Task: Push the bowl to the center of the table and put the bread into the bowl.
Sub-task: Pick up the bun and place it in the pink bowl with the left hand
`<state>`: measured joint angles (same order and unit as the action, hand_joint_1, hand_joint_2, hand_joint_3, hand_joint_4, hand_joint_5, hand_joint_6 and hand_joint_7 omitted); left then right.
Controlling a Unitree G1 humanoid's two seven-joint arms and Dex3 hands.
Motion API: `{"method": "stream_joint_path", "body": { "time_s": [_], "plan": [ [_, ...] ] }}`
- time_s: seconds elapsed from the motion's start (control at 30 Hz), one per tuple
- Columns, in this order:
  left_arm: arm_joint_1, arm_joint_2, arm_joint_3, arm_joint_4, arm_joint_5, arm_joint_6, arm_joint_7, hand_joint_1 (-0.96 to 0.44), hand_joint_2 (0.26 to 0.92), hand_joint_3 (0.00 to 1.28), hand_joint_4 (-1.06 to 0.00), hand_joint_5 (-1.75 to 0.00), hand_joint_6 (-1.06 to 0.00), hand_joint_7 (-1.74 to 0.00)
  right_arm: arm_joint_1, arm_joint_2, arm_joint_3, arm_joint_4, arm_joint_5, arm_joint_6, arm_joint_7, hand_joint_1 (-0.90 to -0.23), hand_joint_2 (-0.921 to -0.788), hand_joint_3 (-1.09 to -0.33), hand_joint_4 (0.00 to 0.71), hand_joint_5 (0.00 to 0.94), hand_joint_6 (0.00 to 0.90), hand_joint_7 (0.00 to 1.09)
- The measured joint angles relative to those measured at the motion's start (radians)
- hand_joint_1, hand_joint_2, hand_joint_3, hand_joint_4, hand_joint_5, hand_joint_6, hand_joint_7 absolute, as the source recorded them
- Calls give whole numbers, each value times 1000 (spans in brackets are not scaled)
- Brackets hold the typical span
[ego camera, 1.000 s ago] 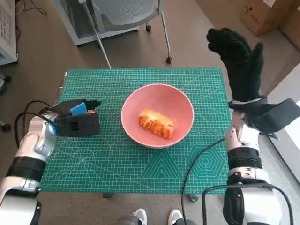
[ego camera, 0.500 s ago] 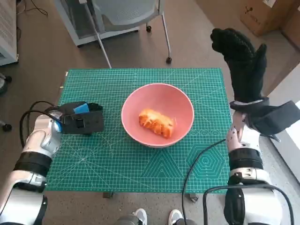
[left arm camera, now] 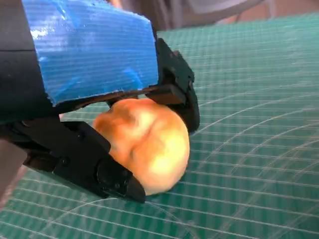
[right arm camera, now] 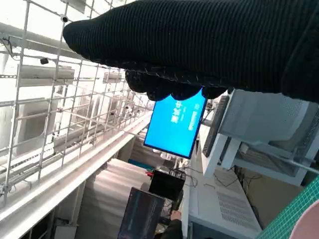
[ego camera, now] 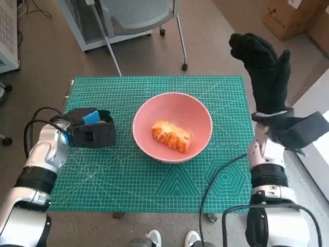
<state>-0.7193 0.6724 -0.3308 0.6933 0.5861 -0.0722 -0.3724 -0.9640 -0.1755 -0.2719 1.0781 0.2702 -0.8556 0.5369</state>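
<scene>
A pink bowl [ego camera: 154,110] stands at the middle of the green cutting mat [ego camera: 154,180], and a golden ridged bread [ego camera: 171,136] lies inside it. My left hand [ego camera: 91,133] rests low on the mat's left part, a short way left of the bowl. In the left wrist view its black fingers [left arm camera: 79,154] close around a second round golden bread roll [left arm camera: 149,142] that sits on the mat; the head view hides this roll under the hand. My right hand [ego camera: 264,69] is raised upright beyond the mat's right edge, fingers extended, holding nothing.
A black cable [ego camera: 216,177] crosses the mat's near right corner. Chair legs [ego camera: 182,36] and a white cabinet stand beyond the far edge, a cardboard box [ego camera: 285,15] at the far right. A person's shoes [ego camera: 172,237] show at the near edge.
My left hand has slid a little to the right across the mat, nearer the bowl. The bowl, the bread in it and my raised right hand have hardly moved.
</scene>
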Motion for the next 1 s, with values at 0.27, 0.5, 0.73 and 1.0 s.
{"method": "stream_joint_path", "body": {
  "time_s": [0.27,0.5,0.73,1.0],
  "plan": [
    [66,49,117,-275,-69,10,-18,1,920,82,-689,-1157,-595,-1208,0,1,1,0,0,12,3,-574,-921,-606,359,1,498,4],
    [83,63,209,-526,-118,27,-19,2,920,51,-744,-1102,-612,-1184,0,2,1,-1,1,26,7,-570,-921,-605,359,1,498,3],
    [75,40,224,-713,-109,88,-22,2,920,26,-774,-1016,-640,-1206,0,13,2,-7,1,39,12,-567,-921,-609,355,0,496,2],
    [36,-36,156,-813,-59,135,-45,2,915,13,-778,-1006,-688,-1160,0,24,5,-10,1,40,22,-569,-921,-616,351,0,496,1]
  ]
}}
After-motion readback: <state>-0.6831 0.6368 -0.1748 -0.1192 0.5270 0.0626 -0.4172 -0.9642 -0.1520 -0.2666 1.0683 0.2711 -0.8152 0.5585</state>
